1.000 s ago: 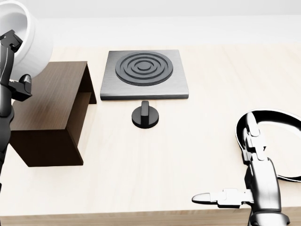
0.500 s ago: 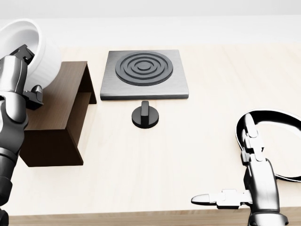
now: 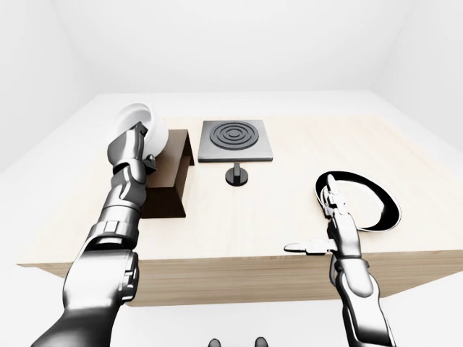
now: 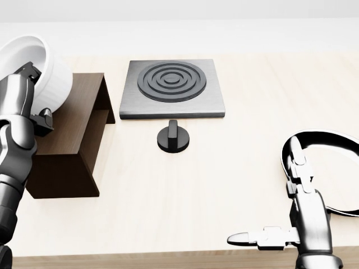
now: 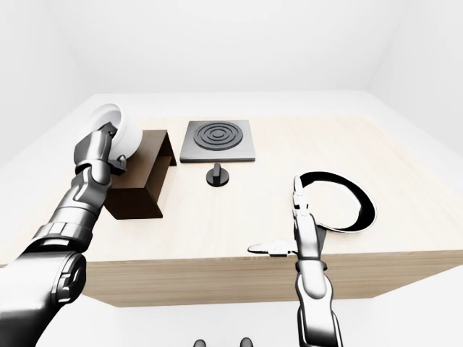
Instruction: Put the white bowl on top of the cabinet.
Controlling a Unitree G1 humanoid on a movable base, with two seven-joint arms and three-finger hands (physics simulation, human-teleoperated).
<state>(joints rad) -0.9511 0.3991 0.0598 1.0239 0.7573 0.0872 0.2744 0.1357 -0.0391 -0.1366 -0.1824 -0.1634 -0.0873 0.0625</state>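
Left hand has its fingers clamped over the rim of the white bowl. The bowl is tilted, mouth facing up and to the left of the head view, and is carried over the top-left part of the cabinet. Can't tell whether its underside touches the cabinet top; left-eye view suggests it is close or just resting.

Right hand is spread, thumb out to 9 o'clock, holding nothing, hovering at the table edge next to the dark-rimmed plate. Not needed for this step.

How I'd do the placement:
- Level the bowl first. At this tilt it would land on an edge and could roll.
- Aim for the middle of the flat top, i.e. shift toward 4 o'clock in the head view. It looks biased to the cabinet's 10 o'clock corner, near the edge.
- Lower straight down, slowly, until the base sits flat.
- Open the fingers only once it is seated, then lift the hand up and away toward 9 o'clock so the inner finger doesn't hook the rim.

Stove plate and knob at 3 o'clock of the cabinet are well apart, no clash risk.
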